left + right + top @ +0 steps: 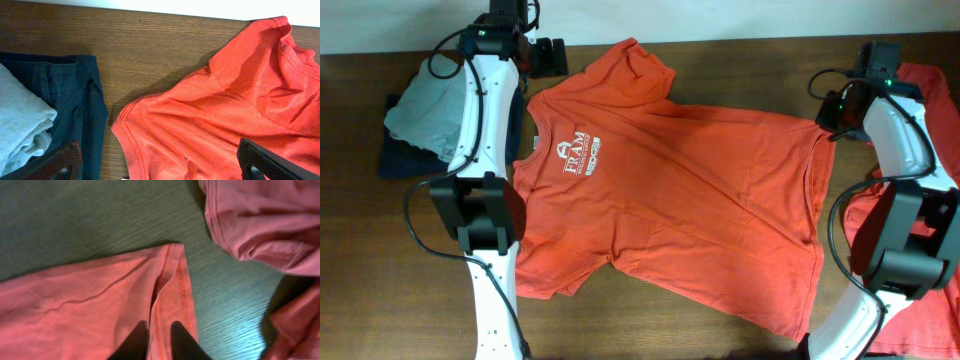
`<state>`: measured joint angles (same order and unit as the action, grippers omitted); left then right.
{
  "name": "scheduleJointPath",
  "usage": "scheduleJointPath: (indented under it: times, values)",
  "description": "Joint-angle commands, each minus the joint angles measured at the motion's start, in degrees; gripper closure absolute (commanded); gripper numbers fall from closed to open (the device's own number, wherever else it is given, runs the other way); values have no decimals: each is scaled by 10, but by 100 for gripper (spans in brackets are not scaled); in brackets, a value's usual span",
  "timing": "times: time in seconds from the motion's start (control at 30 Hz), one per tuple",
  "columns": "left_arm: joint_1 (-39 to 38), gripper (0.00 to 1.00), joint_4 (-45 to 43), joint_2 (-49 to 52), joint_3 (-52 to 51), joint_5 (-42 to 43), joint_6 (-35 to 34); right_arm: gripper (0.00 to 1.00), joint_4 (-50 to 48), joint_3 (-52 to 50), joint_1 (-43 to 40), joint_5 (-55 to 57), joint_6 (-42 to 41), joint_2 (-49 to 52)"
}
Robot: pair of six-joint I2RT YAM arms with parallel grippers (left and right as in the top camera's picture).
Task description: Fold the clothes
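An orange-red T-shirt (700, 190) lies spread on the wooden table (380, 260), white chest logo (578, 155) facing up. My left gripper (548, 55) hovers at the shirt's top-left sleeve. In the left wrist view it (162, 170) is wide open over the T-shirt (225, 110), nothing between its fingers (55, 165). My right gripper (835, 118) is at the shirt's right hem corner. In the right wrist view it (160, 335) has its tips a little apart, hovering over a fold of the T-shirt (90, 300) beside the stitched hem.
A grey garment (425, 105) lies on a dark blue one (400, 160) at the far left, close to my left gripper. More coral clothes (930, 90) are heaped at the right edge, shown bunched (260, 225) just past the hem corner.
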<state>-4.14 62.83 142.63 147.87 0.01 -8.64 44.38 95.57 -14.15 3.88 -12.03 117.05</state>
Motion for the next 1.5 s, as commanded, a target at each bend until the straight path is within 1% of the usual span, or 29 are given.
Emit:
scheduleJointPath:
  times: [0.0,0.37,0.47,0.6,0.67,0.77,1.13,1.27,1.3,1.37,1.47]
  values:
    - [0,1,0,-6,2,2,1,82,-5,6,2,10,-32,28]
    - [0,1,0,-6,2,2,1,82,-14,5,-21,7,-61,85]
    - [0,1,0,-6,2,2,1,75,-14,4,-32,1,-81,91]
    - [0,1,0,-6,2,2,1,74,-23,4,-36,-22,-82,97]
    - [0,1,0,-6,2,2,1,69,-29,4,-35,-36,-82,97]
    - [0,1,0,-6,2,2,1,67,-38,4,-35,-57,-82,97]
    - [0,1,0,-6,2,2,1,67,-44,3,-35,-67,-109,98]
    - [0,1,0,-6,2,2,1,68,-49,3,-33,-67,-144,100]
    - [0,1,0,-6,2,2,1,71,-50,3,-32,-67,-150,100]
    - [0,1,0,-6,2,2,1,73,-53,3,-28,-67,-153,101]
    - [0,1,0,-6,2,2,1,73,-59,3,-19,-67,-153,105]
